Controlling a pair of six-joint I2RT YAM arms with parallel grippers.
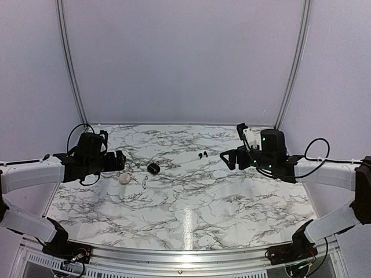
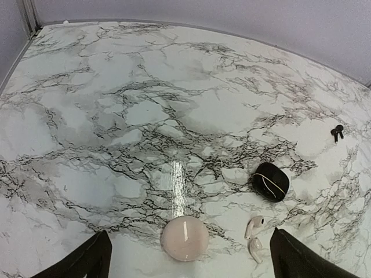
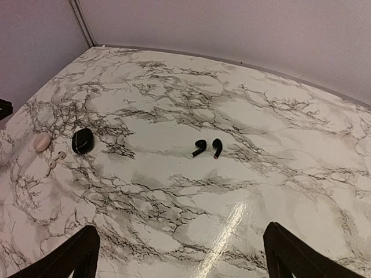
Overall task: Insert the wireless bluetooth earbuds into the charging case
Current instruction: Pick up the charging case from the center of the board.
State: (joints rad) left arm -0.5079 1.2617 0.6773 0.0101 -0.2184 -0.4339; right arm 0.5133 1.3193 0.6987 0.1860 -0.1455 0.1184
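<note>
Left gripper [image 1: 119, 161]: fingers [image 2: 93, 258] stand wide apart, nothing between them. It hangs above the marbled table [image 1: 185, 214].

Charging case [image 2: 185, 238]: lies flat on the table just ahead of the left gripper, centred between its two fingers in my wrist view. The lid is shut. It looks nearly round from here, so I cannot name a long axis or tell which way the hinge faces.

Two white earbuds [image 2: 254, 227] lie loose just right of the case, nearer the left gripper's right finger. They are close to each other; I cannot tell whether they touch.

Black rounded lump [image 2: 270, 181]: a little further out from the left gripper than the white pair, apart from the case, with a thin pale line across its top.

Wireless bluetooth earbuds [image 3: 208, 148]: on the table ahead of the right gripper [image 1: 229, 157], slightly toward its right finger, well apart from the case. They lie side by side without touching. Both long axes run roughly toward the right gripper, heads at the far end and stems pointing back at it. The left one slants, so the stems splay apart a little.

Right gripper: fingers [image 3: 75, 255] spread wide, holding nothing.
</note>
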